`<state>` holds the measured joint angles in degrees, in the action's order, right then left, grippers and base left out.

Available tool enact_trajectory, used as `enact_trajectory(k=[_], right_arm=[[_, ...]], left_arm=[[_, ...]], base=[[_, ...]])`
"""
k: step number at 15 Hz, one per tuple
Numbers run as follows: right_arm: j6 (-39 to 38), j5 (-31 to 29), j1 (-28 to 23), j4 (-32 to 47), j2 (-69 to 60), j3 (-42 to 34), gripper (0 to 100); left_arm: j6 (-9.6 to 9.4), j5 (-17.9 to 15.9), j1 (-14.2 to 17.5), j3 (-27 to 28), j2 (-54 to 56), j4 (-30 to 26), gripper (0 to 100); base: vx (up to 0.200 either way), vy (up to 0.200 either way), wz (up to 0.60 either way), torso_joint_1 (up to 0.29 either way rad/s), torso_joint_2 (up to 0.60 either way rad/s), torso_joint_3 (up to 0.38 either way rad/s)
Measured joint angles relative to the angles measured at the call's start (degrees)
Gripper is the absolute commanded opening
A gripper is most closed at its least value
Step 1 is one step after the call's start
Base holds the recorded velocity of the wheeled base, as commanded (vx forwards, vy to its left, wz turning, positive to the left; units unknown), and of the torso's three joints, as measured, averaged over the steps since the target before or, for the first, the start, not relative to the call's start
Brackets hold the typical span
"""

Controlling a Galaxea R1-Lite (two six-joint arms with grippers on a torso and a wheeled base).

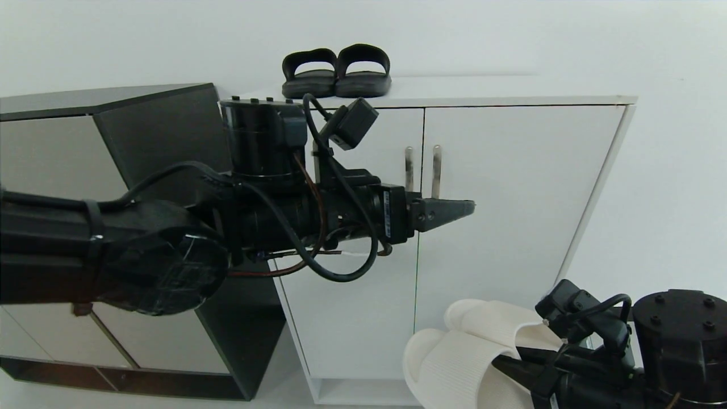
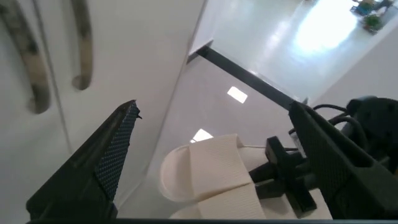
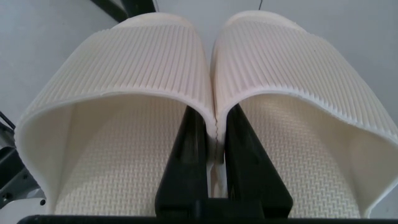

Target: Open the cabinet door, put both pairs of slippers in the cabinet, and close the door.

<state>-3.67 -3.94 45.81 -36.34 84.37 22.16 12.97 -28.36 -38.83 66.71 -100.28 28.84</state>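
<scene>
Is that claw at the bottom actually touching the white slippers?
Touching. In the right wrist view, the right gripper pinches the inner edges of the white slippers together between its fingers.

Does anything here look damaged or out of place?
The two door handles on the white cabinet look blotchy, with dark patches. Black slippers sit on top, neatly paired.

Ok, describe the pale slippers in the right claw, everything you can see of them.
The pale slippers are a cream slide pair that looks like soft foam, with wide ribbed straps and zigzag-textured footbeds. They sit side by side with their inner edges pressed together. The right claw pinches those two inner strap walls between its fingers. The toes point toward the white cabinet, low in front of its closed right door.
</scene>
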Motion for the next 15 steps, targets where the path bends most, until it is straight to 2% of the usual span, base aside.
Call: enact_trajectory(k=[1,2,4,7,10,15], right_arm=[[0.01,-0.02,-0.11,-0.02,0.05,0.0,0],[0.01,0.0,-0.23,-0.02,0.07,0.0,0],[0.06,0.04,-0.33,-0.04,0.3,0.07,0],[0.06,0.06,-0.37,-0.02,0.61,0.11,0],[0.12,0.09,-0.72,-0.04,0.83,0.55,0],[0.15,0.15,-0.98,-0.02,1.43,0.84,0]], left_arm=[[1.26,-2.35,-0.04,2.65,-0.63,-1.65,100],[1.94,-3.23,0.11,5.18,-1.15,-3.17,100],[2.4,-3.69,0.63,9.81,-2.34,-6.16,100],[2.4,-3.63,0.83,14.13,-4.62,-6.66,100],[1.94,-0.57,0.85,17.27,-7.39,-6.75,100],[1.19,1.67,2.0,18.27,-9.84,-6.68,100]], base=[[0.0,0.0,0.0,0.0,0.0,0.0],[0.0,0.0,0.0,0.0,0.0,0.0],[0.0,0.0,0.0,0.0,0.0,0.0],[0.0,0.0,0.0,0.0,0.0,0.0],[0.0,0.0,0.0,0.0,0.0,0.0],[0.0,0.0,0.0,0.0,0.0,0.0]])
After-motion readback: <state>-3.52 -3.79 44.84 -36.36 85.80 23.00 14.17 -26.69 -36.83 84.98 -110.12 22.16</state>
